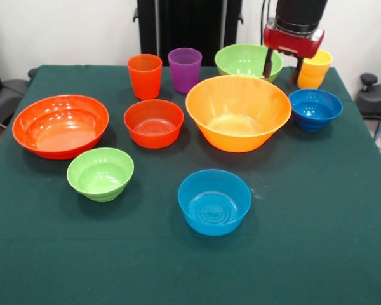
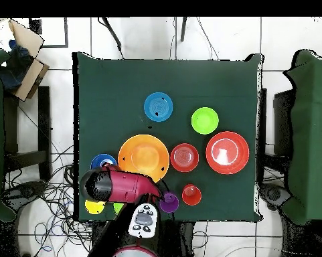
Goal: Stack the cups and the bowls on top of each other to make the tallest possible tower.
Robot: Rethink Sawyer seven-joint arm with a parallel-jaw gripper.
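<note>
My gripper (image 1: 282,68) hangs open and empty at the far right, between a light green bowl (image 1: 244,60) and the two yellow cups (image 1: 315,68). The orange-red cup (image 1: 145,75) and purple cup (image 1: 185,68) stand at the far edge. The large yellow-orange bowl (image 1: 238,113) sits mid-table, with the dark blue bowl (image 1: 315,108) to its right and the medium red-orange bowl (image 1: 153,122) to its left. The large red-orange bowl (image 1: 60,125) is at the left. The second light green bowl (image 1: 100,173) and the light blue bowl (image 1: 214,201) sit nearer the camera. The yellow cups are nested one in the other; every other piece stands alone.
A green cloth covers the table (image 1: 317,241). In the overhead view my arm (image 2: 116,185) covers most of the far green bowl. Other green-covered tables stand at both sides of the table, and cables lie on the floor by the robot's base.
</note>
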